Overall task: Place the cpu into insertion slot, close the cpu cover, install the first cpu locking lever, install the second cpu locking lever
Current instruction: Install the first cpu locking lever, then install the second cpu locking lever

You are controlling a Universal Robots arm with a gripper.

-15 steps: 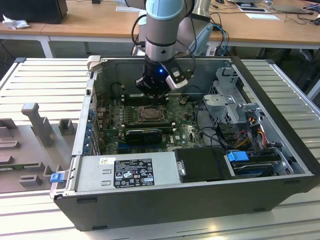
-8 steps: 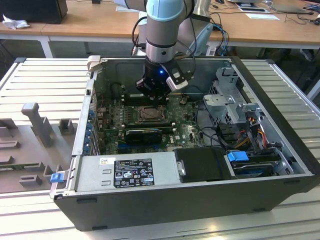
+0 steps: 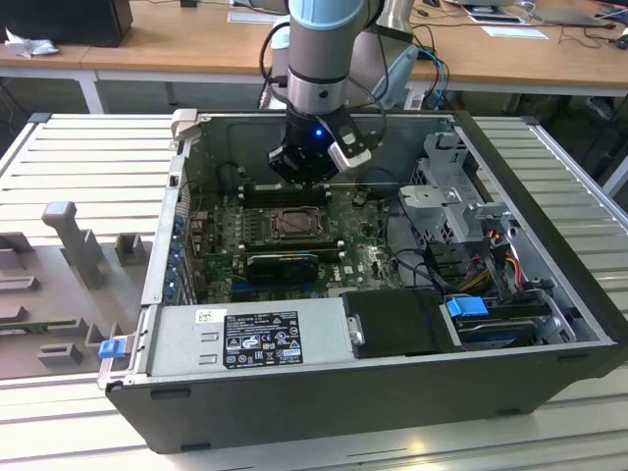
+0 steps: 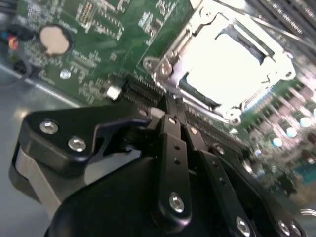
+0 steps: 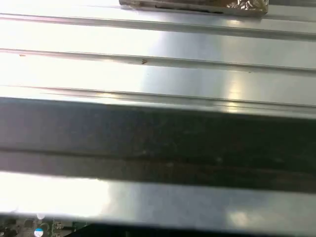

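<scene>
Open computer case (image 3: 549,294) lying on ribbed table (image 3: 78,147); insertion slot (image 3: 291,224) sitting mid-motherboard (image 3: 358,260), cpu cover (image 4: 232,59) glaring pale in second wrist view; gripper (image 3: 306,175) hovering at twelve o'clock of slot, fingers (image 4: 174,129) pressing together, pinching nothing visible

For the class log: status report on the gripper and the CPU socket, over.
Gripper shut, empty, tips low over the motherboard beside the insertion slot. CPU cover lying flat over slot. Nothing between gripper and slot.
</scene>
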